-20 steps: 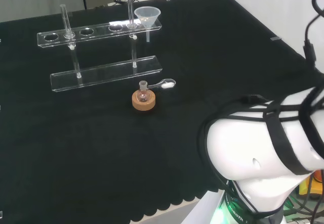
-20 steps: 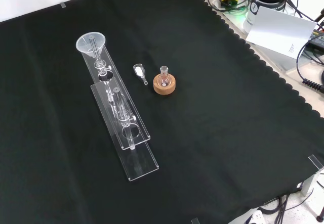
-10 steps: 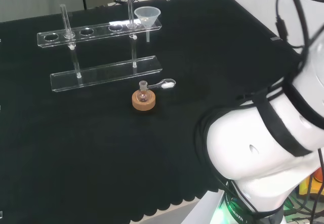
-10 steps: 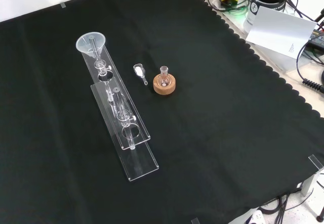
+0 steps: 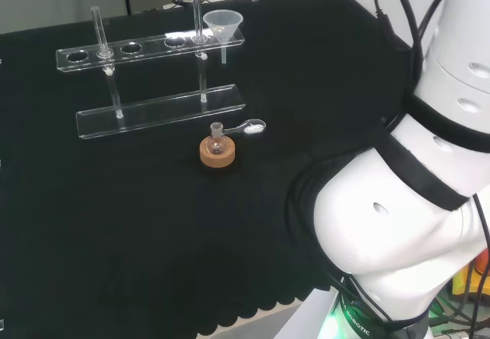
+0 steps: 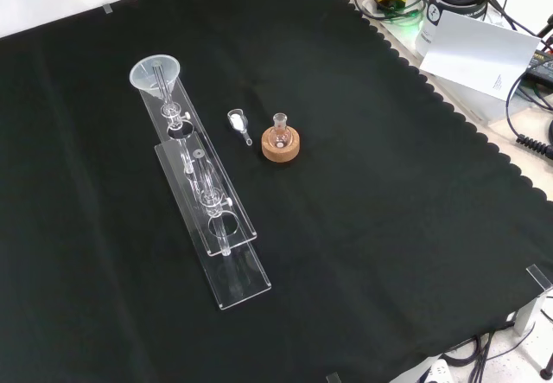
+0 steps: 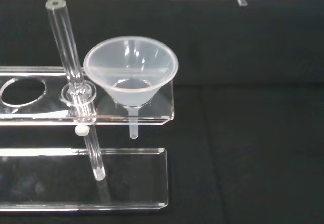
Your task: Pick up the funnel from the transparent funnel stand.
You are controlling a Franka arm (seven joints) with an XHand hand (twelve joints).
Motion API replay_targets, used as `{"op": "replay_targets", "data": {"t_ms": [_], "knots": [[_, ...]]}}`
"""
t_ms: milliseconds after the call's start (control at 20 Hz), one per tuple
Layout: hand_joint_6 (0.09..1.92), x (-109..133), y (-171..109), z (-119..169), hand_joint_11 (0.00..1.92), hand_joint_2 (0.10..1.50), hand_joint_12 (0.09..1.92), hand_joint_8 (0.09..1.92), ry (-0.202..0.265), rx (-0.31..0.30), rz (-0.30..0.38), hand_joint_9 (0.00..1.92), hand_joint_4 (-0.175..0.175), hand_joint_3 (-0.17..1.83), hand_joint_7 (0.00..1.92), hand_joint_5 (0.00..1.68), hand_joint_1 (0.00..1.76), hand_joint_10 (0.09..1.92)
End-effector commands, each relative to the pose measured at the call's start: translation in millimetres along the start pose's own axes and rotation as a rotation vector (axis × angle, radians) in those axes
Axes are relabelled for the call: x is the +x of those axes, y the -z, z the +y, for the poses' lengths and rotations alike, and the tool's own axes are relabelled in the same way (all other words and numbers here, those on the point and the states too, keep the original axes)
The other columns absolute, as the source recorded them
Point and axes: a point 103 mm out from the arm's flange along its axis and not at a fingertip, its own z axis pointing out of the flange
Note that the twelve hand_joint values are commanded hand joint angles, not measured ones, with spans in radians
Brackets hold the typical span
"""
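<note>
A: Where is the hand, and what are its fingers doing?

B: I cannot tell whether they are straight or curled. The white arm [image 5: 429, 201] rises at the cloth's near right corner in the head view, and the wrist camera looks straight at the funnel, so I judge this to be the approach.

A: And the funnel itself?

B: The funnel [image 7: 130, 76] sits in the end hole of the transparent funnel stand [image 7: 45, 110], at the upper shelf's end. Its cone rests on the hole's rim and its stem [image 7: 133, 125] hangs through, clear of the lower plate [image 7: 81, 178]. That is why it stands upright with nothing holding it. In the head view it is at the stand's right end, toward the cloth's far edge [image 5: 223, 24].

A: Anything crowding it?

B: An upright glass post [image 7: 68, 57] stands just beside the cone, on the side toward the shelf's other holes. A grasp from the shelf's free end looks safer.

A: What else is on the cloth?

B: A small flask [image 6: 279, 130] in a cork ring [image 6: 282, 147] sits near the cloth's middle, with a small spoon of white powder [image 6: 237, 122] just beside it, both apart from the stand.
</note>
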Motion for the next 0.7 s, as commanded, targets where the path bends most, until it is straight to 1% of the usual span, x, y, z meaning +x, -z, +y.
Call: {"op": "replay_targets", "data": {"t_ms": [50,150,500,550,700], "knots": [[0.09,25,-23,50,0.10,0.87,1.43,0.62,0.078,0.105,-0.093,0.36,-0.007,0.23,0.18,0.20,0.47,0.66],[0.09,32,-31,58,0.12,0.84,1.42,0.63,0.092,0.147,-0.126,0.35,-0.004,0.23,0.14,0.17,0.49,0.67],[0.09,46,-52,73,0.20,0.78,1.42,0.64,0.121,0.224,-0.182,0.33,0.003,0.22,0.09,0.13,0.55,0.69],[0.09,47,-55,75,0.21,0.78,1.42,0.64,0.095,0.230,-0.195,0.33,0.005,0.22,0.08,0.13,0.55,0.69],[0.09,50,-60,78,0.21,0.77,1.41,0.64,0.104,0.248,-0.204,0.31,0.007,0.22,0.07,0.13,0.56,0.70]]}}
